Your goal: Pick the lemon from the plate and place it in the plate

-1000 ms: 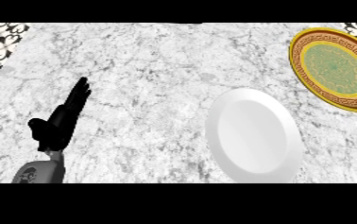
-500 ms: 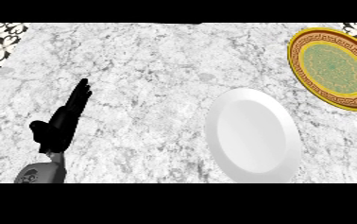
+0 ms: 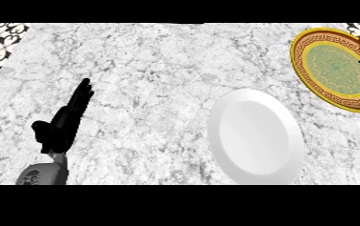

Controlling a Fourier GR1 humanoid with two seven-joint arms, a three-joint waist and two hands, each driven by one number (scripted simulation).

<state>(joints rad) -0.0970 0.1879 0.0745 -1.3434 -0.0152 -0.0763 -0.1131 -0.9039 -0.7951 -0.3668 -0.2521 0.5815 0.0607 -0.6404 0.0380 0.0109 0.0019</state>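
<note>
Nothing is changing since earlier: my black left hand (image 3: pixel 60 126) is resting open, empty. No lemon is showing; the round white plate (image 3: pixel 255 137) is lying rightward.

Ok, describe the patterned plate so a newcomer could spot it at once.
Start from the marble counter and look to its far right side. There, beyond the plain white plate, lies the patterned plate, partly cut off by the view's edge. Its gold rim and green middle set it apart from its all-white neighbour.
</note>
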